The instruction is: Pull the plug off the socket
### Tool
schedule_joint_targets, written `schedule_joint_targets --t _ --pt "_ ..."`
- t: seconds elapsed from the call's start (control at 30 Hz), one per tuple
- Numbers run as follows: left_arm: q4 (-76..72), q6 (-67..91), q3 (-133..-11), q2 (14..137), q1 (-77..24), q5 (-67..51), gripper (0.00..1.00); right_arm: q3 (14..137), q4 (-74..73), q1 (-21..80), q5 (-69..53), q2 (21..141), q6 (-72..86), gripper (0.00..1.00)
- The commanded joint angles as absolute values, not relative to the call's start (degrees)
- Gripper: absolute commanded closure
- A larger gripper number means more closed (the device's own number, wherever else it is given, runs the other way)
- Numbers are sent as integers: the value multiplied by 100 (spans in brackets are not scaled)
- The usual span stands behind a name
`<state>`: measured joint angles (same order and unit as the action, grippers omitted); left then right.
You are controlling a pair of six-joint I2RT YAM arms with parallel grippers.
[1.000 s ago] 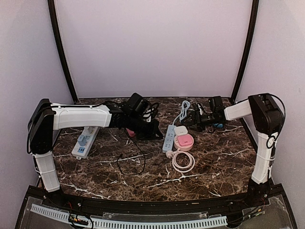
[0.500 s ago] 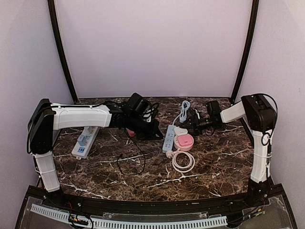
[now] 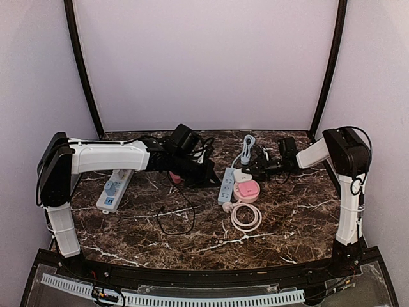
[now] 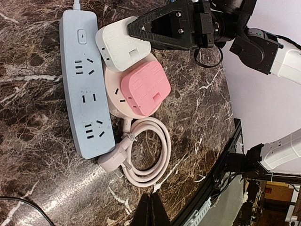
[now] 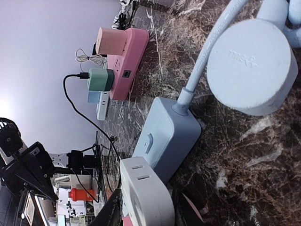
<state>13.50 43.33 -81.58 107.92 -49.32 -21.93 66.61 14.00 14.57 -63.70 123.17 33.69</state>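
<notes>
White plug (image 4: pixel 123 47) on pink socket (image 3: pixel 246 189), long axis toward right tool (image 3: pixel 252 170), its fingers either side, grip unclear; left tool (image 4: pixel 150 212) closed.

Robot lab booth: plain lilac walls (image 3: pixel 204 64), dark marble tabletop (image 3: pixel 287 224), straight black frame poles (image 3: pixel 85 73)

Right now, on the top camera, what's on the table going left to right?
white power strip → black cable loop → blue power strip → pink socket. The white plug and coiled cord overlap the pink socket, so they are left out.

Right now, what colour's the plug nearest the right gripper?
White; the plug shows best in the left wrist view.
</notes>
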Motion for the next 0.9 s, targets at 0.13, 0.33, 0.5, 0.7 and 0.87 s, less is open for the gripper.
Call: schedule_joint_targets --t 0.13,0.33,0.5,0.7,0.87 --pt "1215 4364 -8187 10863 -4907 -2422 100 5896 2266 1493 -6269 11916 3824 77" --pt "1136 4383 -8256 11057 -4928 -2562 99 4819 3817 1494 -5933 11473 4568 89" --pt "1066 4369 -8466 11273 -4978 -2729 99 3821 5249 1651 -5338 11263 5191 94" --pt "944 4406 -8743 11577 -5058 -3030 99 2743 7004 2371 -4102 11364 5924 95" --pt "880 4415 -8784 11716 -5139 -3240 99 2361 7833 3019 -3099 11521 6178 92"
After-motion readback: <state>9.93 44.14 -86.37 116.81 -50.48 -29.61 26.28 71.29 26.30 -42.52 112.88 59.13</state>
